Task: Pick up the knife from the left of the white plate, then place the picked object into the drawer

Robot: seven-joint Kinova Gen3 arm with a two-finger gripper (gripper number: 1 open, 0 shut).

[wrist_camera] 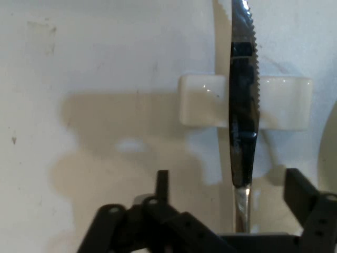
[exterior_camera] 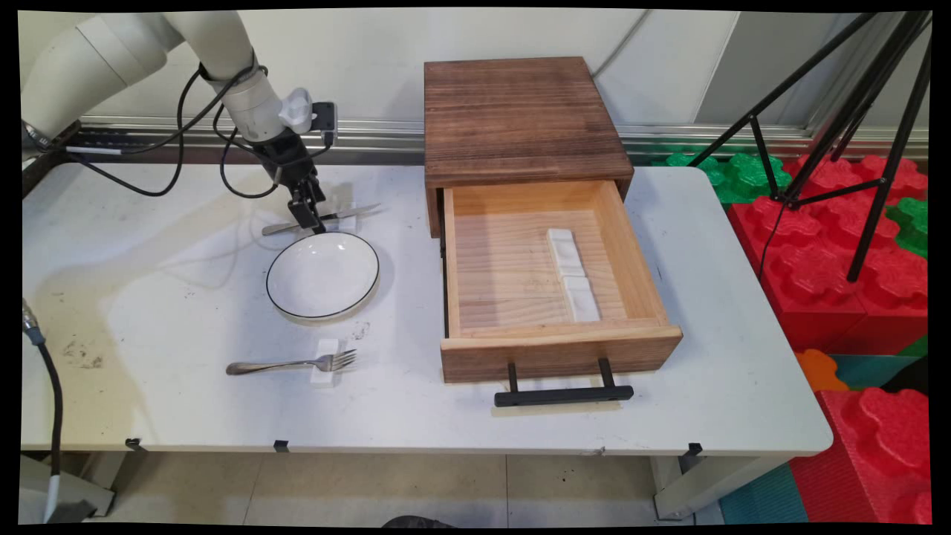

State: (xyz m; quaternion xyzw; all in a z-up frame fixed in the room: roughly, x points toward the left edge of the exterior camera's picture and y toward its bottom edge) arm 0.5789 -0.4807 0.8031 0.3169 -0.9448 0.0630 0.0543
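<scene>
White table [exterior_camera: 186,401] before a pale wall, gripper [exterior_camera: 307,215] [wrist_camera: 226,195] lowered near the far edge with fingers spread astride a knife [exterior_camera: 321,219] [wrist_camera: 243,105] lying on a white rest [wrist_camera: 202,100], plate [exterior_camera: 323,275] just beside, open wooden drawer [exterior_camera: 553,297] toward the right edge.

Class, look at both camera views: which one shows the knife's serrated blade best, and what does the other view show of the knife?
The hand view: the knife fills it, teeth plain, lying across a white rest. The main view shows the knife small, partly hidden behind the gripper.

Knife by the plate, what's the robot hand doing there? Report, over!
Gripper open, low over knife handle. Knife lies across white rest, serrated blade beyond. Plate right alongside, nothing between fingers and knife.
</scene>
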